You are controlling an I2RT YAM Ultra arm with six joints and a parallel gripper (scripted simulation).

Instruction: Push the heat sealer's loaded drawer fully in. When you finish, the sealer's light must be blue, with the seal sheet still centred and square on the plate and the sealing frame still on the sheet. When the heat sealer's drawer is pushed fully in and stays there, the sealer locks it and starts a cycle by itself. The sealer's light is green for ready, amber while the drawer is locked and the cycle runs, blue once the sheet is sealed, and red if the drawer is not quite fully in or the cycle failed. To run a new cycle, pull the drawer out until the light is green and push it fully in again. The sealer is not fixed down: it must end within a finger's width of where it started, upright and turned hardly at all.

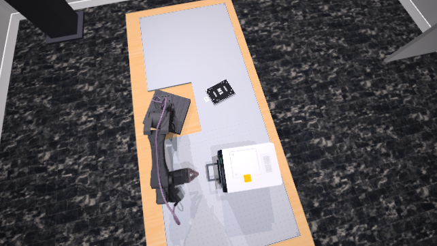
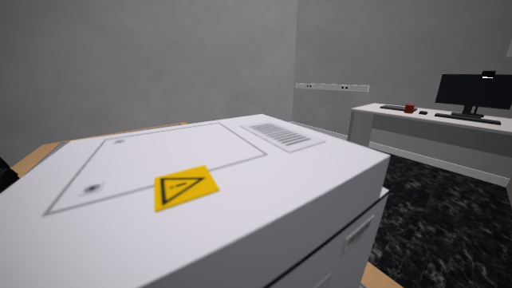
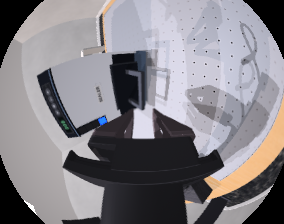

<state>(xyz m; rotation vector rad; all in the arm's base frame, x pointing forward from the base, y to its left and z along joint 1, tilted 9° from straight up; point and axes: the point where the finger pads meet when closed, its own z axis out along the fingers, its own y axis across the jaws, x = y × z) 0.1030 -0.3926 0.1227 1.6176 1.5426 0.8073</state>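
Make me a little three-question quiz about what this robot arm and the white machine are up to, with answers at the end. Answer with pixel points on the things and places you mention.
1. True or false: the gripper (image 1: 193, 174) (image 3: 143, 111) is clamped on the drawer handle (image 1: 207, 172) (image 3: 141, 90).

2. Multiple choice: what colour is the lit square light (image 3: 102, 121) on the front of the heat sealer (image 1: 253, 167) (image 2: 131, 171) (image 3: 85, 92)?
a) red
b) amber
c) blue
d) green

3. Fill in the missing word: the warning label (image 1: 247, 178) (image 2: 185, 187) on top of the heat sealer is ____.

Key: 1. false; 2. c; 3. yellow
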